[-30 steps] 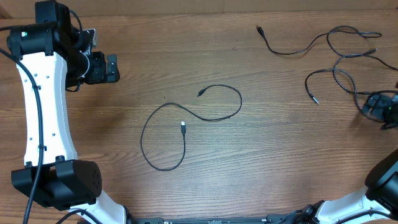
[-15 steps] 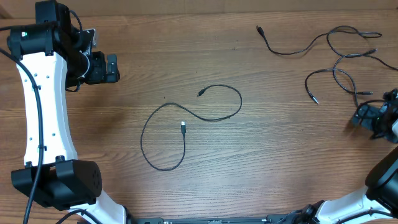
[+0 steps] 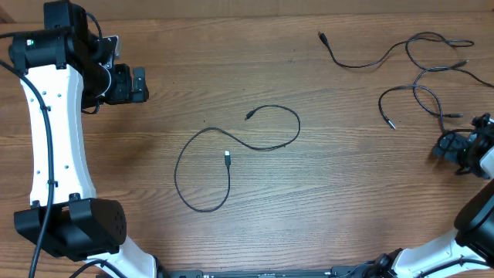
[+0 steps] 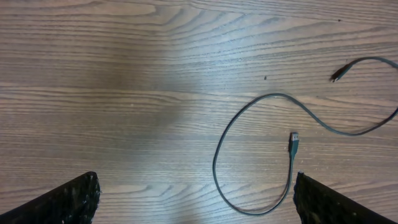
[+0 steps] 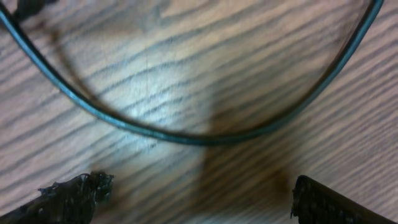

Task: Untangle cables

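**Right arm dropping lower at the right edge, most cables lying where they were**

Compared with a second ago, the right gripper point(image 3: 455, 147) is sitting lower along the right edge, down at the tangle's bottom end. Nothing else but the cable loop at that gripper is shifting. Both pincers are gaping as wide as they go, gripping nothing, and the left gripper point(image 3: 139, 85) is hovering at upper left.

Counting:
- two arms
- one loose cable point(image 3: 177, 174) looping alone mid-frame
- a tangle point(image 3: 421, 73) at upper right, at least two cords, the exact number unclear

One strand point(image 5: 186, 138) is curving just beyond the right fingers point(image 5: 74, 193).
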You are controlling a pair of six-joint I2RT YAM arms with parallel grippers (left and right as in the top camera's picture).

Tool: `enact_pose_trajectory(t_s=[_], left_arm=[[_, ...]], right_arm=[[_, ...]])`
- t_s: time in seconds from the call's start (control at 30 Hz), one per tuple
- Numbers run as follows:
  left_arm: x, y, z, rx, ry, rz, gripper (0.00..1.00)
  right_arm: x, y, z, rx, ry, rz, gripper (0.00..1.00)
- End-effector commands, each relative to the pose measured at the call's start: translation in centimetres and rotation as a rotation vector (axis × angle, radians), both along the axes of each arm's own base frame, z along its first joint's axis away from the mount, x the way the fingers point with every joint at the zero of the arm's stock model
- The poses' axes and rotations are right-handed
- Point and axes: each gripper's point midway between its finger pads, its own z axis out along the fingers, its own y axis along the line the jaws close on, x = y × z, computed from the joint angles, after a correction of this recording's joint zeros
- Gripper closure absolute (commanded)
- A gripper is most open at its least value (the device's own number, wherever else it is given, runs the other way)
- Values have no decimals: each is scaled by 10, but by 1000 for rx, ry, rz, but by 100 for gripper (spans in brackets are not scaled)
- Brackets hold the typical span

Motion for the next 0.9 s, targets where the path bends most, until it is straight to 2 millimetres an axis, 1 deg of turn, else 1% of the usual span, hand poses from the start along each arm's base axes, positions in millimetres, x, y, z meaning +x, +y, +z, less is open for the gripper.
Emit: enact_pose_trajectory(t_s=[0.0, 0.1, 0.23, 0.37, 0.43, 0.53, 0.87], left_arm=[[0, -4, -2, -8, 7, -24, 0], [0, -4, -2, -8, 7, -24, 0], [0, -4, -2, -8, 7, -24, 1], [0, -4, -2, -8, 7, -24, 0], [0, -4, -2, -8, 7, -24, 0], [0, -4, -2, -8, 7, -24, 1], [0, -4, -2, -8, 7, -24, 1]], right_arm=[[-1, -1, -8, 2, 8, -1, 0], [0, -2, -15, 5, 13, 0, 0], [-5, 2, -36, 37, 48, 0, 0], [-7, 4, -51, 53, 68, 0, 0], [-7, 4, -56, 56, 71, 0, 0], [-4, 1, -57, 47, 60, 0, 0], [14, -12, -48, -12, -17, 7, 0]])
